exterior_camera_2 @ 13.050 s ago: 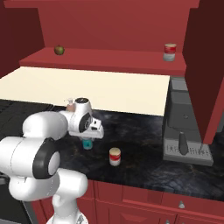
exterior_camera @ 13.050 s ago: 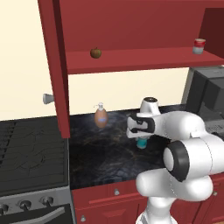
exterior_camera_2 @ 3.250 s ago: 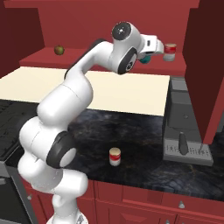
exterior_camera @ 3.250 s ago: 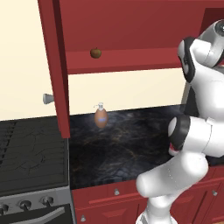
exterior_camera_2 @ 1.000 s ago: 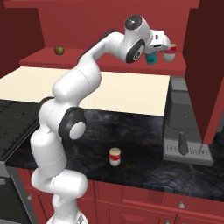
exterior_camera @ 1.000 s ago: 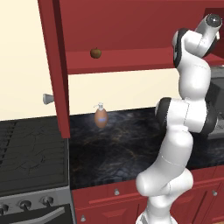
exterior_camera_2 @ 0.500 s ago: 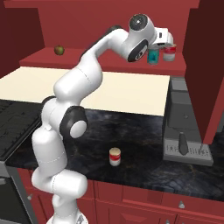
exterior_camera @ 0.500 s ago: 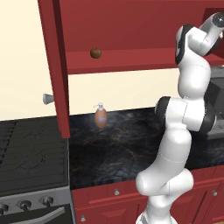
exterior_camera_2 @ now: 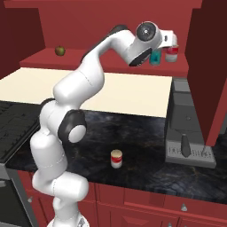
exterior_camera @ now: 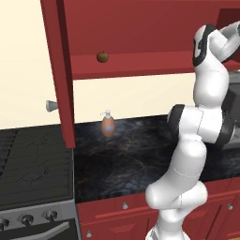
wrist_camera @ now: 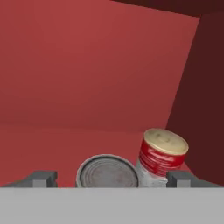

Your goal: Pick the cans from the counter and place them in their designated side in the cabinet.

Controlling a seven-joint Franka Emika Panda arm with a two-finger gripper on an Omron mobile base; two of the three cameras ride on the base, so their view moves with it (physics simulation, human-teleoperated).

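The tool (wrist_camera: 107, 178) sits high at the right end of the cabinet shelf (exterior_camera_2: 88, 66), its fingers (wrist_camera: 41, 178) spread wide with nothing clamped between them. The teal-blue can (exterior_camera_2: 155, 56) stands upright between them, seen from the hand view as a grey round lid (wrist_camera: 107, 171) directly below the tool, apparently free of both pads. It looks set down on the shelf, just beside a red-banded can (exterior_camera_2: 171, 53) already there, which leans a little in the hand view.

The relation that matters next is a long one: the remaining can (exterior_camera_2: 116, 158) — cream top, red band, white base — stands upright on the black tabletop (exterior_camera_2: 146, 155), far below the tool and nearer the robot. Its long axis is vertical, so a side approach with level fingers would suit. The tool must first back straight out of the cabinet (exterior_camera: 140, 33) without brushing either shelved can.

A small brown apple (exterior_camera: 102, 56) rests at the shelf's far left, and a soap bottle (exterior_camera: 108, 125) stands at the back of the tabletop — both well clear.
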